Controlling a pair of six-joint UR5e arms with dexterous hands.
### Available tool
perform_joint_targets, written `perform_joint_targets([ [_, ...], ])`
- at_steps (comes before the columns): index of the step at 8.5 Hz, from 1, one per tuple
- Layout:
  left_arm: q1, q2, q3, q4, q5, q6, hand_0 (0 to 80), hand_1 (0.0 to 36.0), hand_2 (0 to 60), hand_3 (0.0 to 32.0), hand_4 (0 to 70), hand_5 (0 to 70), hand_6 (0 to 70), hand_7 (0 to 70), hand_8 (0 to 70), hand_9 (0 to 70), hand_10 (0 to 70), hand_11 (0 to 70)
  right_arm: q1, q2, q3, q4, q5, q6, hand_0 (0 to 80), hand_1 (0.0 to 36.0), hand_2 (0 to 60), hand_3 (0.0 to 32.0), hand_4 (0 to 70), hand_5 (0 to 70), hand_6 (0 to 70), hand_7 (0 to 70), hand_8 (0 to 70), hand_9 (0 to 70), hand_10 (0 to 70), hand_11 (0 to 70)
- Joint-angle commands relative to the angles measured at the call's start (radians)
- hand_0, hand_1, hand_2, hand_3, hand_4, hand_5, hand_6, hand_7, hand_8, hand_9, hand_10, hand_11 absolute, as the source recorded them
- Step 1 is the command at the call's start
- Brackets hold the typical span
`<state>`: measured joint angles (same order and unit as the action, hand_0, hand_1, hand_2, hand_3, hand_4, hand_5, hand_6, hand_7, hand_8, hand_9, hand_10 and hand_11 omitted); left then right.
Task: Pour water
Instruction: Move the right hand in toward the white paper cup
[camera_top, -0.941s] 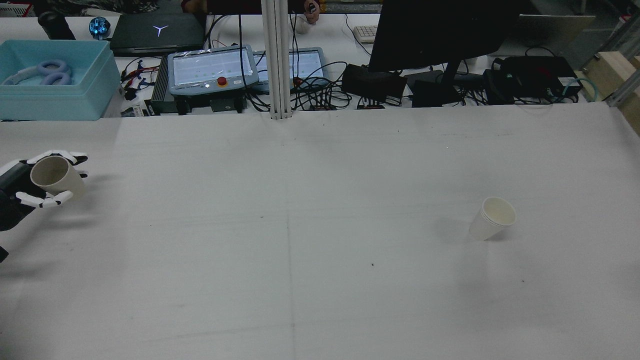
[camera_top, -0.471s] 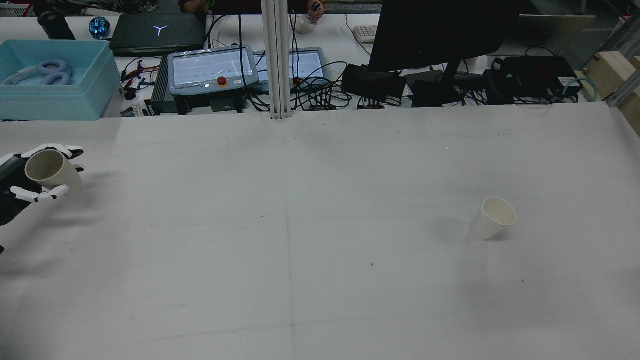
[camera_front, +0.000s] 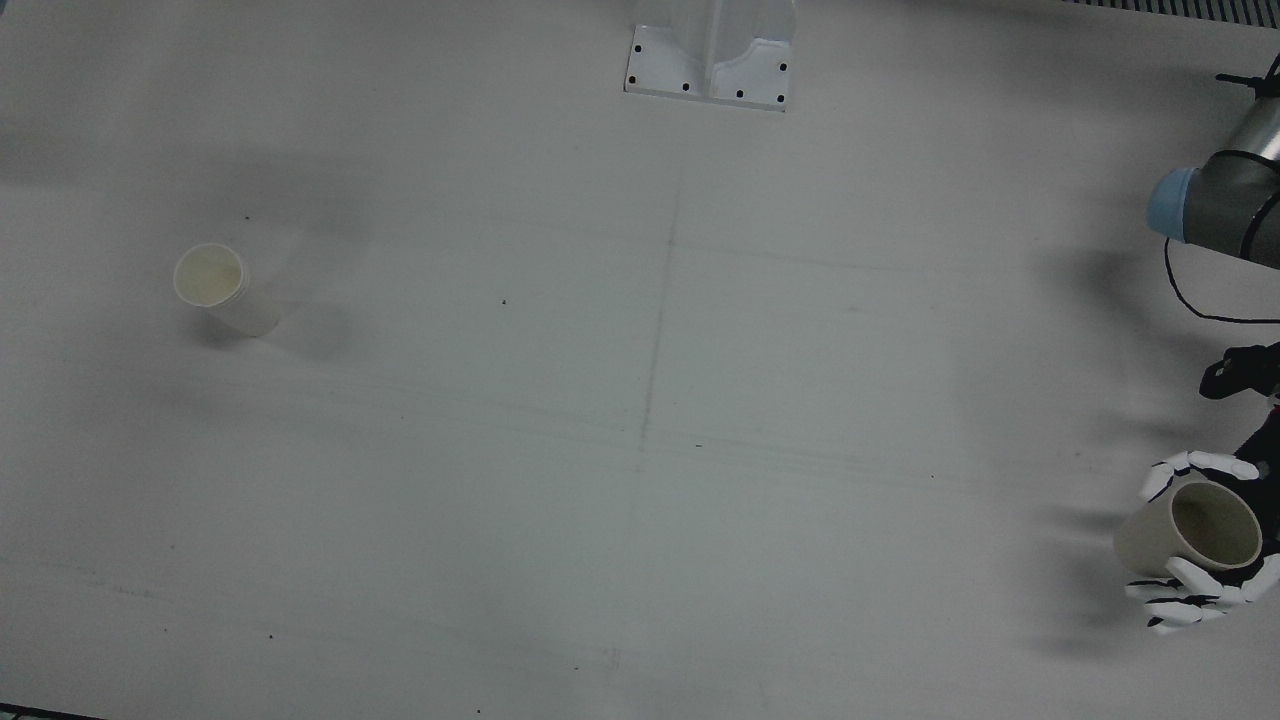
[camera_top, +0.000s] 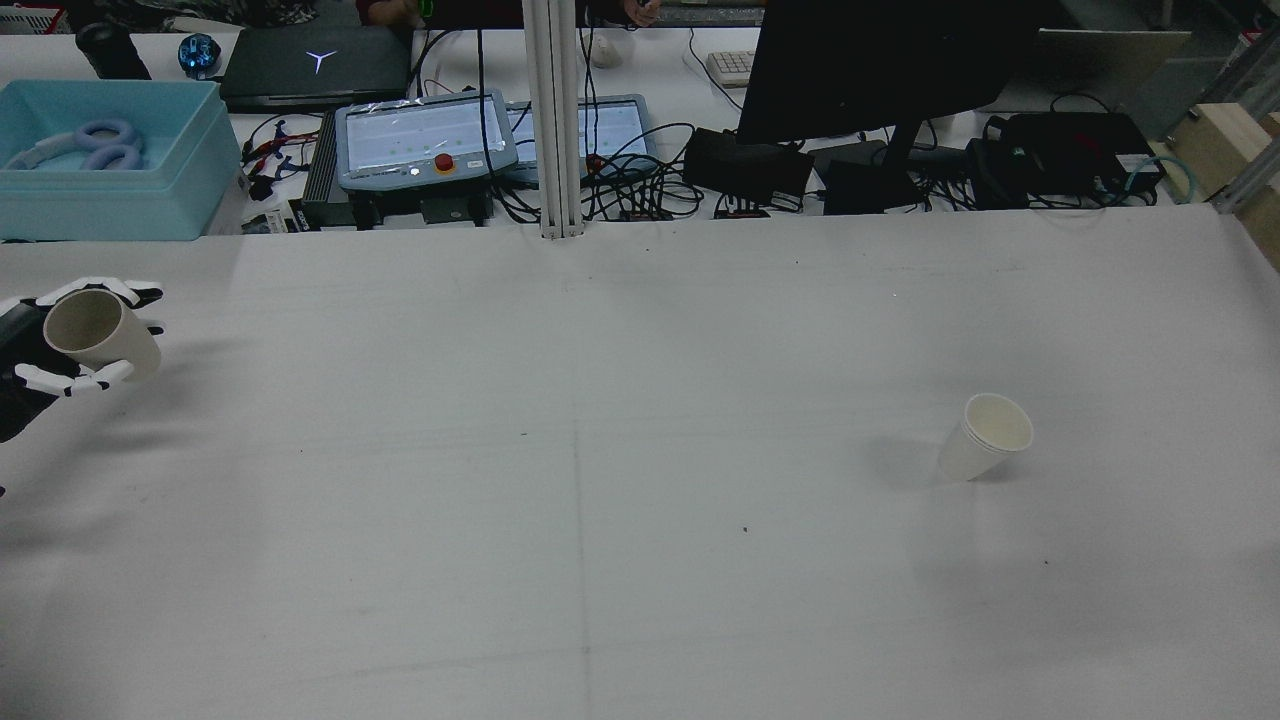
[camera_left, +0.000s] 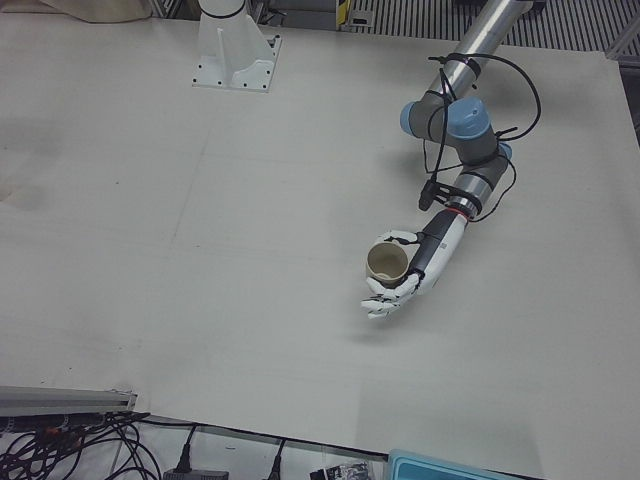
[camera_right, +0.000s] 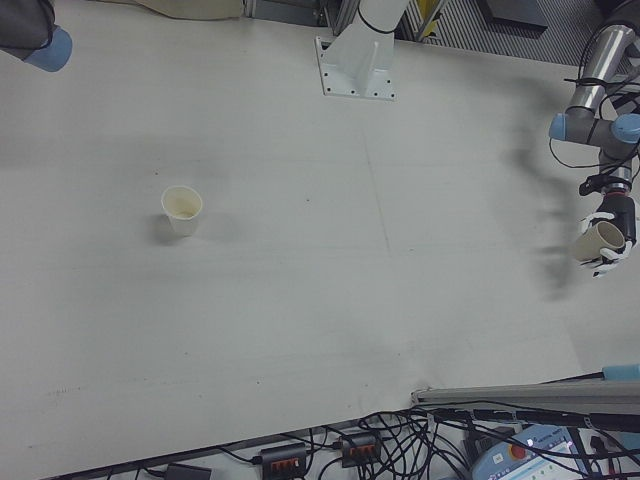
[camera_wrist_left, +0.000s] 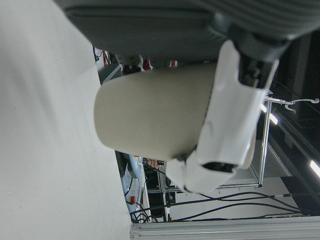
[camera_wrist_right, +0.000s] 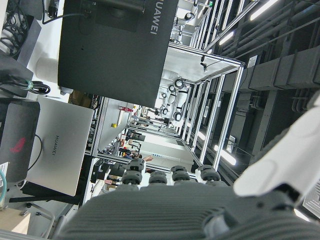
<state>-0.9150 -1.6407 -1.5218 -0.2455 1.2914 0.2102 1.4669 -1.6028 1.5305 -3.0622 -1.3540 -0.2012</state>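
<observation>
My left hand (camera_top: 40, 365) is shut on a beige cup (camera_top: 98, 330) and holds it tilted above the table's far left edge in the rear view. The same cup (camera_front: 1188, 528) shows at the front view's right edge, its mouth facing up and outward, and again as the cup (camera_left: 387, 263) in the left-front view. In the left hand view, white fingers (camera_wrist_left: 232, 115) wrap the cup (camera_wrist_left: 155, 112). A white paper cup (camera_top: 985, 437) stands upright on the right half, far from that hand. My right hand (camera_wrist_right: 150, 210) shows only in its own view; its fingers are in sight.
A blue bin (camera_top: 110, 165), teach pendants (camera_top: 425, 135), cables and a dark monitor (camera_top: 880, 70) line the table's far side. A white mounting plate (camera_front: 710, 72) sits at the robot's side. The left arm's elbow (camera_front: 1215, 205) hangs over the table.
My left hand has raised the beige cup a little. The white paper cup has not moved.
</observation>
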Motion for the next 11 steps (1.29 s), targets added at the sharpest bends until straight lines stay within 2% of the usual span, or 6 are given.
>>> perform_joint_targets([
  [1, -0.016, 0.005, -0.02, 0.008, 0.0, -0.009, 80.0, 36.0, 60.0, 0.0, 27.4, 70.0, 19.0, 26.8, 13.1, 17.4, 17.0, 28.4, -0.045, -0.034, 0.037, -0.001, 0.019, -0.116, 27.5, 5.2, 12.4, 0.0, 5.4, 0.0, 3.7, 2.9, 1.1, 1.0, 2.5, 4.0],
  [2, -0.018, 0.005, -0.023, 0.009, 0.002, -0.011, 80.0, 36.0, 60.0, 0.0, 27.3, 70.0, 19.0, 26.7, 13.1, 17.5, 17.0, 28.5, -0.075, -0.046, 0.013, 0.011, 0.026, -0.116, 21.8, 4.3, 13.2, 0.0, 5.4, 0.0, 3.8, 1.8, 1.3, 2.0, 3.4, 5.3],
  [4, -0.016, 0.005, -0.027, 0.017, 0.002, -0.011, 80.0, 36.0, 60.0, 0.0, 27.7, 70.0, 19.2, 26.9, 13.2, 17.5, 17.1, 28.6, -0.12, -0.034, 0.003, 0.028, 0.016, 0.001, 27.8, 5.6, 13.3, 0.0, 4.2, 0.0, 3.2, 1.1, 1.1, 1.9, 3.7, 5.8],
  [6, -0.016, 0.005, -0.028, 0.018, 0.0, -0.011, 80.0, 36.0, 60.0, 0.0, 27.2, 70.0, 19.0, 26.8, 13.2, 17.6, 17.1, 28.6, -0.242, -0.034, 0.061, 0.02, 0.013, 0.003, 29.7, 6.1, 13.6, 0.0, 3.8, 0.0, 3.1, 1.3, 1.0, 0.9, 3.5, 5.6],
  [9, -0.028, 0.028, -0.031, 0.017, 0.0, -0.018, 80.0, 36.0, 60.0, 0.0, 27.1, 70.0, 18.9, 26.3, 13.1, 17.4, 17.2, 28.8, -0.244, -0.086, 0.17, 0.017, 0.021, -0.269, 30.2, 6.7, 13.7, 0.0, 0.8, 0.0, 2.0, 0.1, 0.0, 0.0, 3.0, 5.1],
  [11, -0.027, 0.028, -0.028, 0.017, 0.0, -0.018, 80.0, 36.0, 60.0, 0.0, 27.0, 70.0, 18.9, 26.2, 13.1, 17.4, 17.2, 28.7, -0.237, -0.158, 0.227, 0.022, 0.021, -0.526, 23.8, 5.8, 12.6, 0.0, 0.0, 0.0, 0.0, 0.0, 0.0, 0.0, 2.6, 4.4],
])
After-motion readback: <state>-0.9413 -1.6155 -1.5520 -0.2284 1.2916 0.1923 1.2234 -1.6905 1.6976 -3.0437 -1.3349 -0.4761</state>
